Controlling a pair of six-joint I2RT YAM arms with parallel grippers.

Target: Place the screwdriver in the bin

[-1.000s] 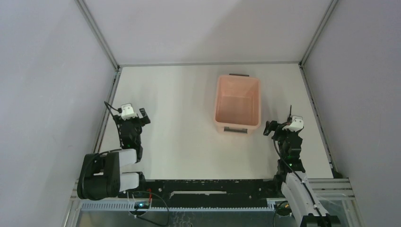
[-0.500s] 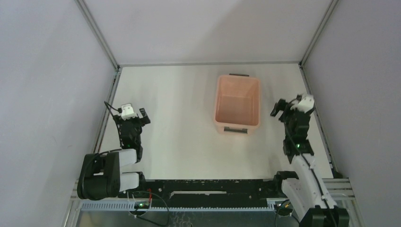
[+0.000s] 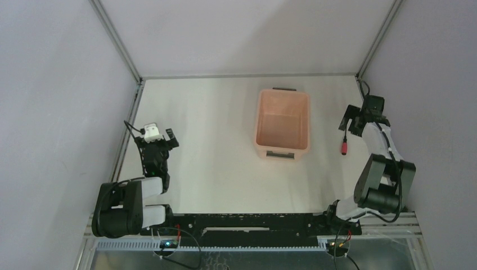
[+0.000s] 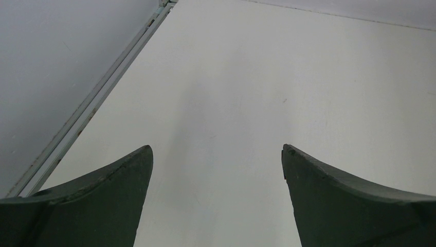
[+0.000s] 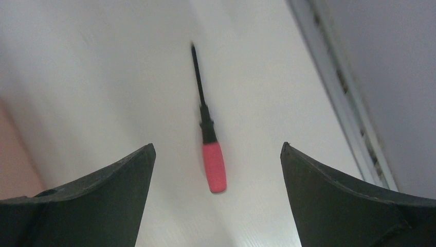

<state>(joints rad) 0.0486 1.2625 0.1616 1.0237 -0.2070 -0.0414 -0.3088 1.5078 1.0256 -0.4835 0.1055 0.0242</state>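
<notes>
The screwdriver (image 3: 344, 147) lies on the white table to the right of the bin, with its red handle nearer the arm bases and its thin black shaft pointing away. In the right wrist view the screwdriver (image 5: 213, 165) lies on the table below and between my fingers, untouched. The pale pink bin (image 3: 283, 100) stands upright at mid-table and looks empty. My right gripper (image 3: 351, 124) is open and raised above the screwdriver; it also shows in its wrist view (image 5: 216, 147). My left gripper (image 3: 170, 136) is open and empty at the left, over bare table in its wrist view (image 4: 217, 148).
A metal rail (image 3: 376, 132) and the grey wall run close along the right of the screwdriver. Another rail (image 3: 127, 126) runs along the left edge, beside my left gripper. A sliver of the bin's side (image 5: 15, 164) shows left of my right fingers.
My right arm has lifted and swung from beside the bin's near right corner toward the far right, uncovering the screwdriver on the table. The left arm has not moved.
</notes>
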